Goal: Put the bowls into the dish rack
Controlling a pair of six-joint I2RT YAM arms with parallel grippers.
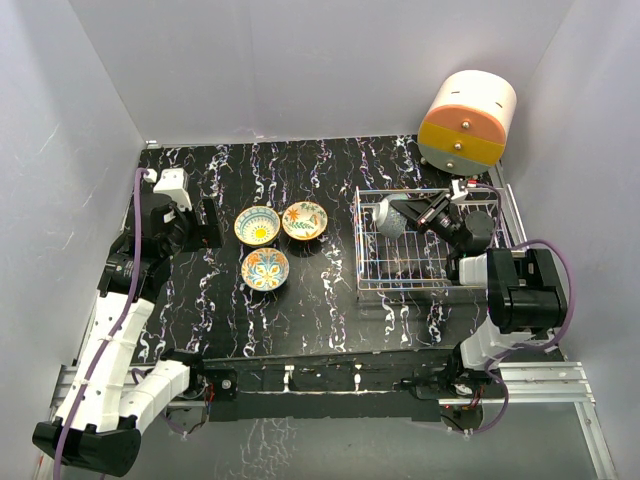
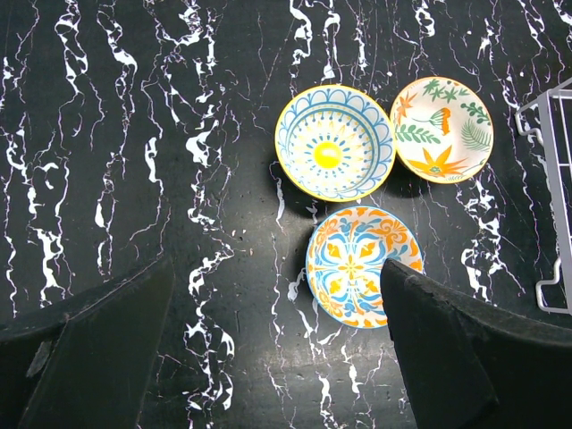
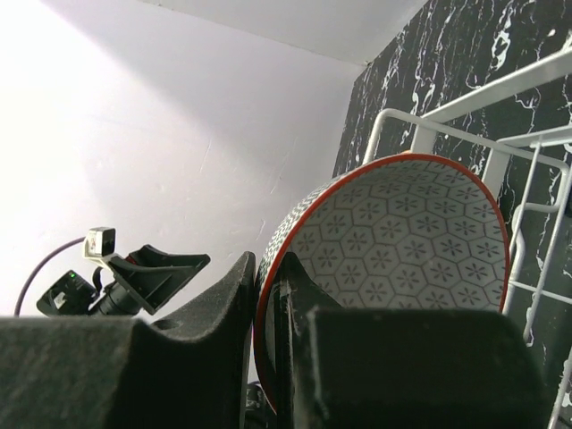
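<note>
Our left claw [image 2: 277, 279] is hanging wide open above the tabletop [image 2: 134, 134], near the painted bowls [image 2: 362, 265]. Farther right, at the dish rack's [image 1: 400, 287] far-left corner, our right claw [image 3: 268, 299] is pinching the grey bowl [image 3: 402, 241] by its rim. We are judging it stiff, slick and chippable.

text: none legible | labels: none | brands: none | numbers: none | signs: none

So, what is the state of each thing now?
Grey bowl: on edge at rack, gripped.
Sun bowl: upright on table.
Leaf bowl: upright on table.
Orange bowl: upright on table.
Rack: no other bowl inside.
Left gripper: open, empty.
Right gripper: shut on grey bowl.
</note>
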